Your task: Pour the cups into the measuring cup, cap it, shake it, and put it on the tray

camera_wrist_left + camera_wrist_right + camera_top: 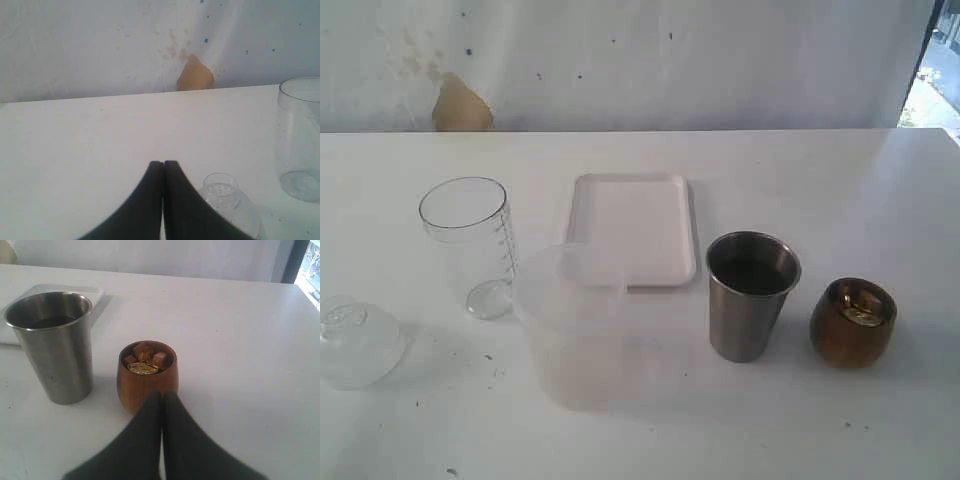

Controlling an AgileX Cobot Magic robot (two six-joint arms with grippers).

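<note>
You find the tray [635, 225] lying mid-way across the table [880, 200], toward the back, the measuring cup [468, 245] standing left of it and the cap [355, 340] lying farther left and nearer the front. The tub [570, 325] stands just before the tray's front left corner. Right of the tub stands the steel tumbler [750, 295], and right of that, apart, the rounded cup [853, 322] with small pieces [145, 360] in it.

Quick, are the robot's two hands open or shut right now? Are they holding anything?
Left gripper: shut, holding nothing.
Right gripper: shut, holding nothing.
</note>
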